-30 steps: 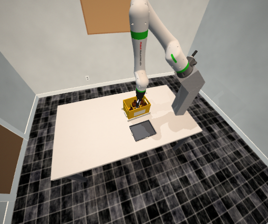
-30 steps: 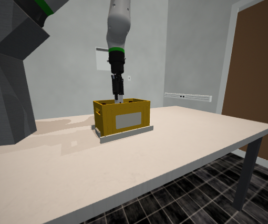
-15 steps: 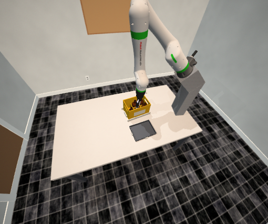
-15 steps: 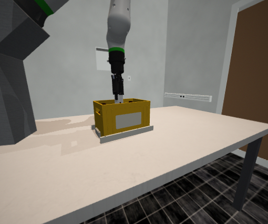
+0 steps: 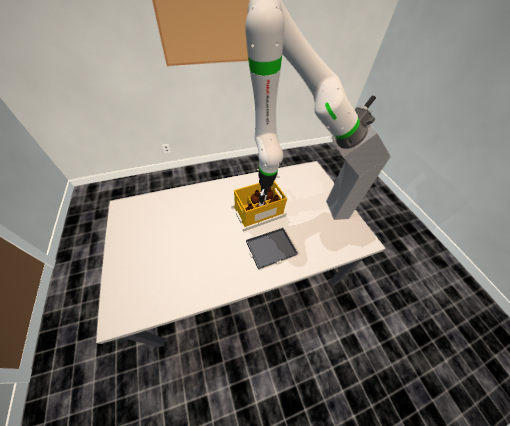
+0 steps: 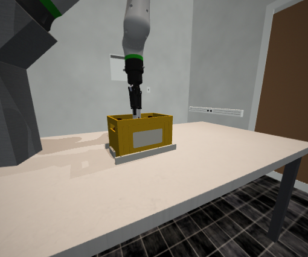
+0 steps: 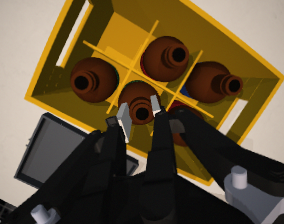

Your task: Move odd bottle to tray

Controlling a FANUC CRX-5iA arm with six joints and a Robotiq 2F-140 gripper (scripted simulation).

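Note:
A yellow crate [image 5: 261, 207] stands on the table and holds brown bottles in its compartments; it also shows in the exterior view [image 6: 140, 133] and the wrist view [image 7: 158, 80]. My gripper [image 7: 141, 108] reaches down into the crate and is shut on the neck of the middle bottle [image 7: 141, 106], which stands in its compartment. Three other bottles [image 7: 94, 80] [image 7: 166, 58] [image 7: 212, 82] stand around it. A further bottle is mostly hidden behind my right finger. The dark grey tray [image 5: 271, 248] lies flat in front of the crate and is empty.
A grey block-shaped robot base [image 5: 359, 172] stands at the table's right side. The table edge runs close in front of the tray in the top view. One back-left crate compartment [image 7: 124, 33] is empty.

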